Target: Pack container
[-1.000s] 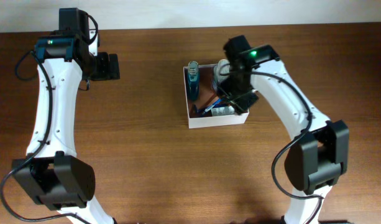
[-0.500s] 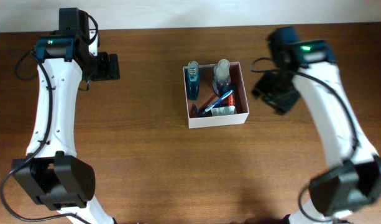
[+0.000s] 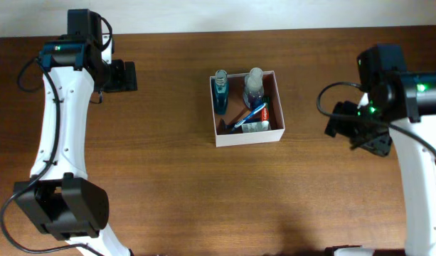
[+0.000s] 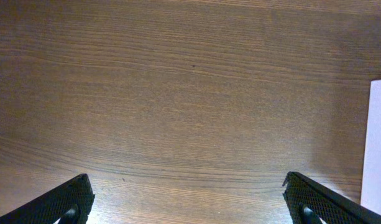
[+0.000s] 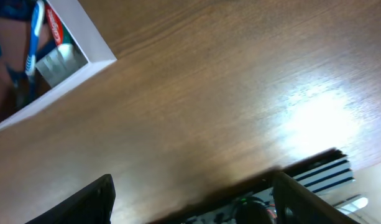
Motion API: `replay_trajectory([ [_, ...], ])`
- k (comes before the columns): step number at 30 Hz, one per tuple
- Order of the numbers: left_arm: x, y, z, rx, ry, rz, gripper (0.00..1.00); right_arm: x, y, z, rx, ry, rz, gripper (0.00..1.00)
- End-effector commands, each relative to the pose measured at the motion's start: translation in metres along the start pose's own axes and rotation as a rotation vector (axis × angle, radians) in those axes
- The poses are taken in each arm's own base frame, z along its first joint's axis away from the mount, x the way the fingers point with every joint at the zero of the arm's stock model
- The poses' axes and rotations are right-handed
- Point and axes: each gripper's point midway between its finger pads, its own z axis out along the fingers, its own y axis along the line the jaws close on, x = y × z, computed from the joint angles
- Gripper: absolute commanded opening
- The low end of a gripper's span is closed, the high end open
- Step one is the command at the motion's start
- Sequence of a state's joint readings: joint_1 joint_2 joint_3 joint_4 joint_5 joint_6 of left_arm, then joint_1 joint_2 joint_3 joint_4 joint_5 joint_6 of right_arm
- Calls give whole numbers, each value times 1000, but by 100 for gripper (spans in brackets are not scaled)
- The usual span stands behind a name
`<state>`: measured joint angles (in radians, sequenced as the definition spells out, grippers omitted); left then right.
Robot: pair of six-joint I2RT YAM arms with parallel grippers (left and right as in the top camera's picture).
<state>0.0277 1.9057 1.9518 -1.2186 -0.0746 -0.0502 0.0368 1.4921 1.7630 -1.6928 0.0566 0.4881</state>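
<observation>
Two hands stand empty: your right hand (image 5: 193, 186), jaws spread, has just pulled away from the square white-walled container with the reddish-brown inside (image 3: 247, 140), now well apart on its left and holding blue bottles (image 3: 221, 98) and a red toothpaste tube (image 3: 255, 126), so packing looks nearly finished, while your left hand (image 3: 124, 76) waits wide open.

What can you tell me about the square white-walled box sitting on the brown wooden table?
The square open-topped box has thin white walls, cardboard-like, and a reddish-brown inside. It sits flat on the brown wooden table. Two blue bottles stand inside at its far wall; a blue toothbrush and red tube lie near the front wall.
</observation>
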Motion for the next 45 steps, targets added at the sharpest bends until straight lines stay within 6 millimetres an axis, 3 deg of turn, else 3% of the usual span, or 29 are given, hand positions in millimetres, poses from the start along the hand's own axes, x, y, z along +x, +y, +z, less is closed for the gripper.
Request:
replay_trajectory([
  [1,1,-1,0,8,4,-6,99,20,-4,-8,1,-27,-73,75],
  [7,1,-1,0,8,4,-6,99,54,-3,-10,-27,-44,-98,75],
  [9,1,-2,0,8,4,-5,99,60,-4,-10,-29,-43,-113,99],
  [21,1,-1,0,8,4,-6,99,60,-3,-7,-18,-28,-126,99],
  [29,1,-2,0,8,4,-5,99,56,-13,-11,18,-77,-122,99],
  [36,1,-1,0,8,4,-6,99,59,-25,-32,-10,-194,-107,99],
  [45,1,-1,0,8,4,-6,99,53,-25,-73,-161,-503,-198,99],
])
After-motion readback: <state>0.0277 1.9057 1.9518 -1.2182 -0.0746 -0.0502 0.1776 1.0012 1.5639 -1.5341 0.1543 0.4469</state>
